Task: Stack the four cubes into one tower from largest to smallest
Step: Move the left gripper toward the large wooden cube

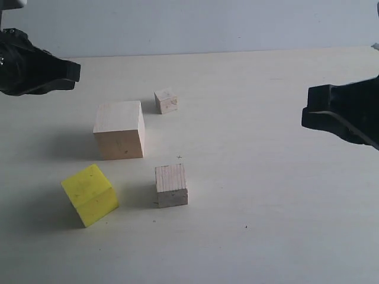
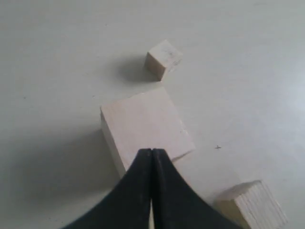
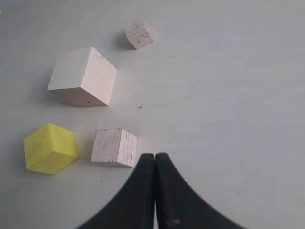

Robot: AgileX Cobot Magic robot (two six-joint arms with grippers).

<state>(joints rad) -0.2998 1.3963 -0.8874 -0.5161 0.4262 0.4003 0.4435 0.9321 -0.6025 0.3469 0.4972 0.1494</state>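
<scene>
Pale tabletop (image 1: 266,225) under four separate cubes (image 1: 119,129); left tool (image 2: 151,151) and right tool (image 3: 155,155) both closed, apparently empty.

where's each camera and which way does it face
Exterior: off the arms, facing the four cubes; left gripper and right gripper at its edges.
Left wrist: left arm, looking down past its shut gripper at the largest cube.
Right wrist: right arm, looking down past its shut gripper at all four.
Shared: both wrist views show largest cube and tiny cube.
</scene>
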